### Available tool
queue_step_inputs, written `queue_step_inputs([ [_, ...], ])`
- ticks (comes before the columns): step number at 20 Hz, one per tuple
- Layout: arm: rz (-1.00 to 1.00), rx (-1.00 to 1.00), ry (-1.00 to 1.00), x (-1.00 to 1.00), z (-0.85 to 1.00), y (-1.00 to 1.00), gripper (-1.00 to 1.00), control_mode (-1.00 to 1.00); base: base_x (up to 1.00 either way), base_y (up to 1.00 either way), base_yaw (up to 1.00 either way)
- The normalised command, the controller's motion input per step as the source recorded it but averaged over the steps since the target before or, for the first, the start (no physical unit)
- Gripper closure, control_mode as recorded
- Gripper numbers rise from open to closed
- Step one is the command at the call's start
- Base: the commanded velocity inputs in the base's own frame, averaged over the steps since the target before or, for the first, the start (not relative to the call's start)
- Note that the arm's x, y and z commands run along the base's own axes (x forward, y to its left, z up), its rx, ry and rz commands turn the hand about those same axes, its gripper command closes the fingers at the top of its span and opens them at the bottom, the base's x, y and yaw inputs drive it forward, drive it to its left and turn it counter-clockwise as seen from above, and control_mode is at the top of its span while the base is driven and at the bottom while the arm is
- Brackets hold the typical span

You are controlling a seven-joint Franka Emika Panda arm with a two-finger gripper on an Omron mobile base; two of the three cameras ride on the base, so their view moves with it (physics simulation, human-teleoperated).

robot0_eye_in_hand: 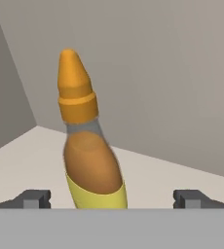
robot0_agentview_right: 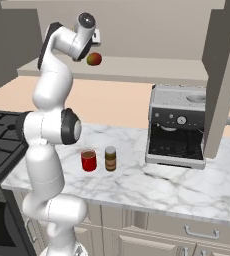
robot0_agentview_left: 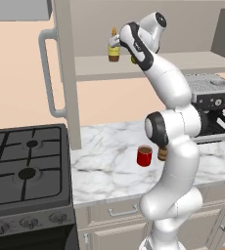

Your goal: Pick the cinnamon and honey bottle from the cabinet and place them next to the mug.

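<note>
While the cinnamon [robot0_agentview_right: 110, 159] already stands just beside the mug [robot0_agentview_right: 88, 160] on the surface, the honey bottle [robot0_eye_in_hand: 90, 160] waits on the cabinet [robot0_agentview_left: 192, 62] shelf between wide-apart jaws, ungrasped.

A rendered home kitchen is shown — a marble counter [robot0_agentview_left: 109, 141] is flanked by a black gas stove [robot0_agentview_left: 26, 168], with an espresso machine [robot0_agentview_right: 179, 127] set on it, beige drawers [robot0_agentview_right: 187, 231] below and a wall cabinet [robot0_agentview_left: 68, 73] above.
</note>
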Motion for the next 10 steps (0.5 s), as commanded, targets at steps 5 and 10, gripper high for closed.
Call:
queue_step_inputs([
  [5,0.00,0.00,0.00,0.06,0.00,0.00,-1.00,-1.00,0.00,0.00,0.00],
  [10,0.00,0.00,0.00,0.00,0.00,0.04,-1.00,-1.00,0.00,0.00,0.00],
])
